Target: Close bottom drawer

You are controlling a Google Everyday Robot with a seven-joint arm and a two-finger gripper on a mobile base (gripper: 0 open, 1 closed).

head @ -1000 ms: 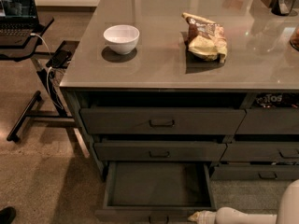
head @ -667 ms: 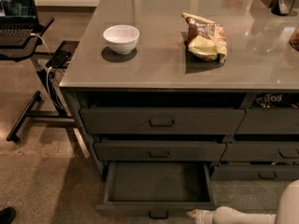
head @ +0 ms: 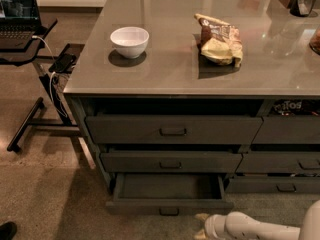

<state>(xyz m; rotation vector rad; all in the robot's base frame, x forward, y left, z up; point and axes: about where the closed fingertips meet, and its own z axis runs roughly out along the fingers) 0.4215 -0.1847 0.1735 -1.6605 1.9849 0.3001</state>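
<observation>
The bottom drawer is the lowest of the wide left column. It stands partly pulled out, showing a plain flat grey inside. Its front panel with the small dark pull faces me. My gripper is low at the bottom right, just in front of the right end of the drawer's front panel. Its pale fingertips are spread apart and hold nothing. The white arm runs off to the right edge.
Two like drawers above are nearly shut. The neighbouring column is on the right. On the grey counter are a white bowl and a snack bag. A laptop stand is at the left.
The bottom drawer's front has slid back toward the cabinet, so less of its inside shows. My gripper has moved a little left and forward with it.
</observation>
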